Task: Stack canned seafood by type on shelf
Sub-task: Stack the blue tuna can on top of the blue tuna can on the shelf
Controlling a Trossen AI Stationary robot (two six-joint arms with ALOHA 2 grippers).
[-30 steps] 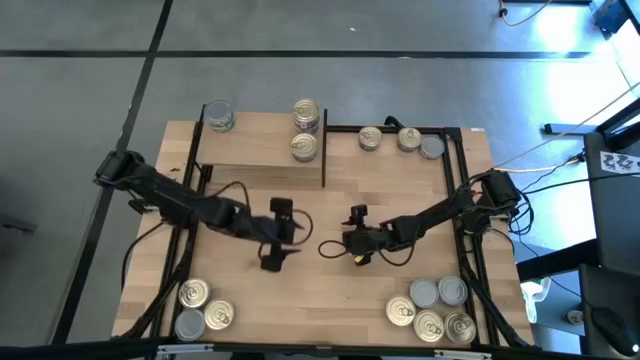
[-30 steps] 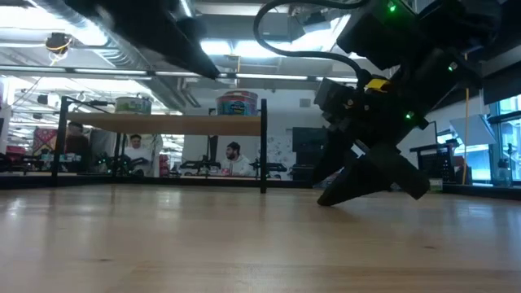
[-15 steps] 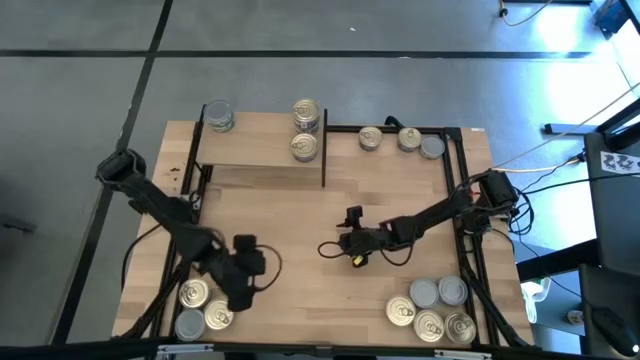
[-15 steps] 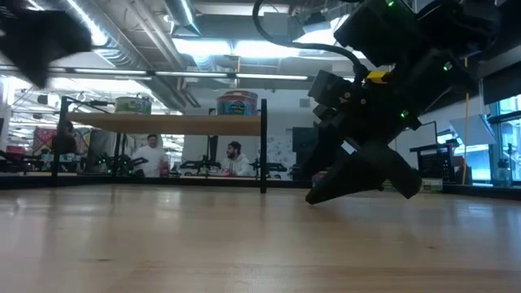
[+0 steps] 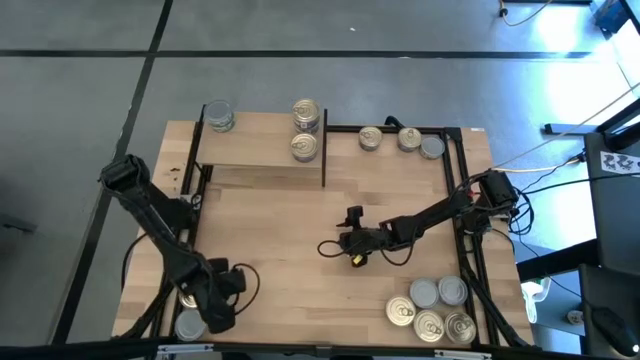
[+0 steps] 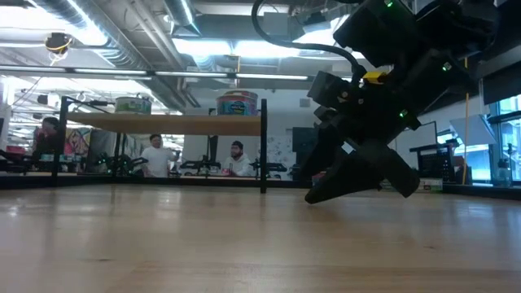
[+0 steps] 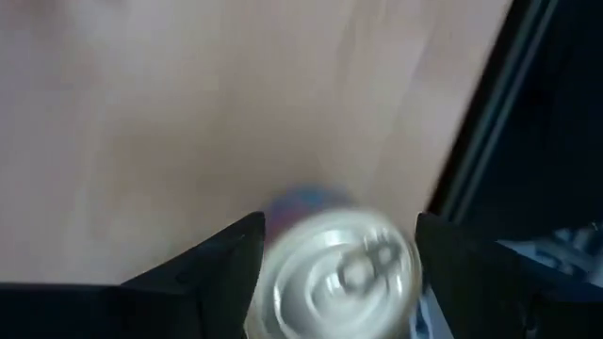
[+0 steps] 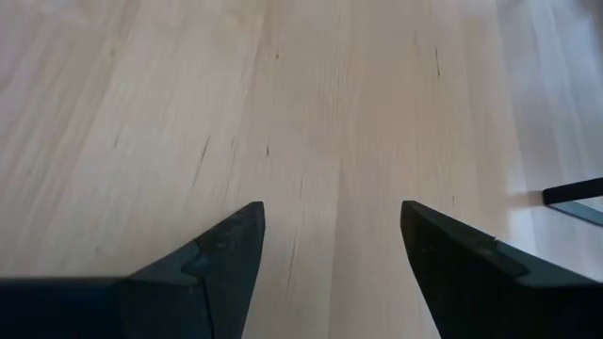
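Canned seafood is found in four places: on the shelf [image 5: 262, 148], which stands at the far left corner of the bench [image 5: 300, 215], one tin [image 5: 218, 116] is set at its far left corner and two tins [image 5: 305, 130] are set close together at its right end, one at the far edge and one at the near edge. Three further tins [image 5: 400, 140] are lined along the far edge of the bench, just right of the shelf. A cluster of five tins [image 5: 435, 308] is gathered at the near right corner. At the near left corner, tins are partly covered by the left arm; one silver-topped tin [image 5: 188, 324] is visible there. The left gripper [image 5: 215, 300] is positioned over that corner, its jaws held apart on either side of a pull-tab tin [image 7: 337, 268], as seen in the left wrist view; whether contact is made cannot be told. The right gripper [image 5: 350, 245] is held low over the bare middle of the bench, its fingers [image 8: 221, 252] spread and nothing held between them. In the low view, people [image 6: 155, 155] are seen in the room behind the shelf.
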